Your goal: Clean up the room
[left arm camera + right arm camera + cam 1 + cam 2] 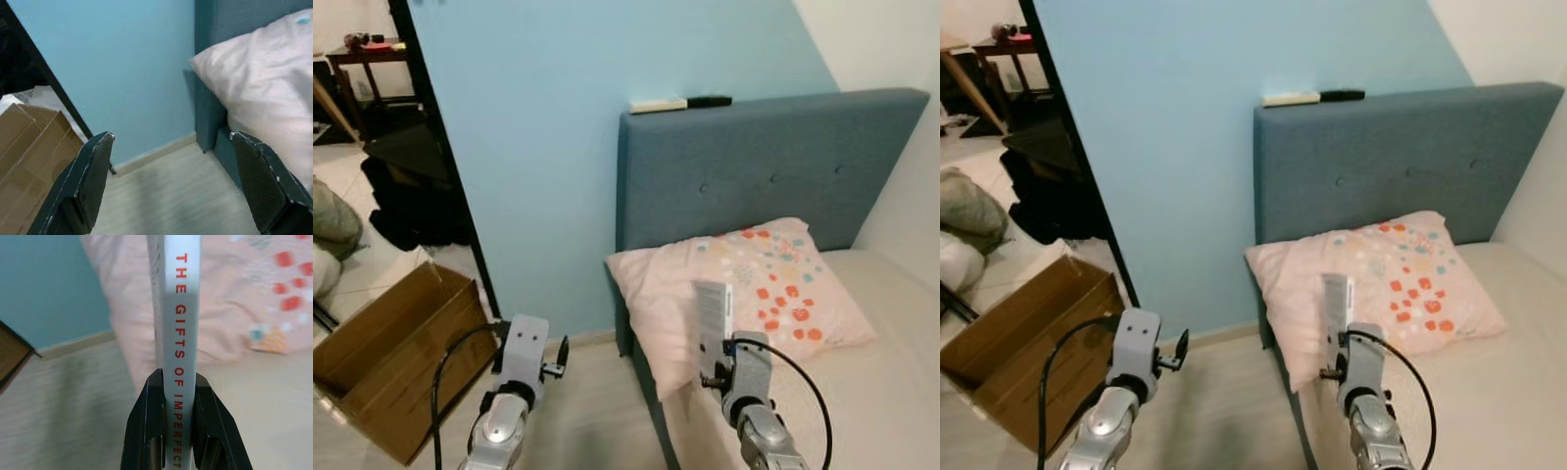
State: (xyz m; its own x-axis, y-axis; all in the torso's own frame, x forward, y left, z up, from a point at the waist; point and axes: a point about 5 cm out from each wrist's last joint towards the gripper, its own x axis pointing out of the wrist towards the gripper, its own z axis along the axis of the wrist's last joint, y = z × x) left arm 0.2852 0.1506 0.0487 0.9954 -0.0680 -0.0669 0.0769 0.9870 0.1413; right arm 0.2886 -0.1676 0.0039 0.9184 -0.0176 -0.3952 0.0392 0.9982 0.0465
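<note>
My right gripper is shut on a thin white book with red spine lettering. It holds the book upright by its lower end, just in front of the pillow's near corner. The pink pillow with red and blue spots lies at the head of the beige bed, against a grey-blue headboard. My left gripper is open and holds nothing, raised over the floor between an open cardboard box and the bed. Its fingers stand wide apart.
A white and black object lies on top of the headboard. A blue wall ends at a black frame; beyond it lie dark bags on a tiled floor. Pale wood floor runs beside the bed.
</note>
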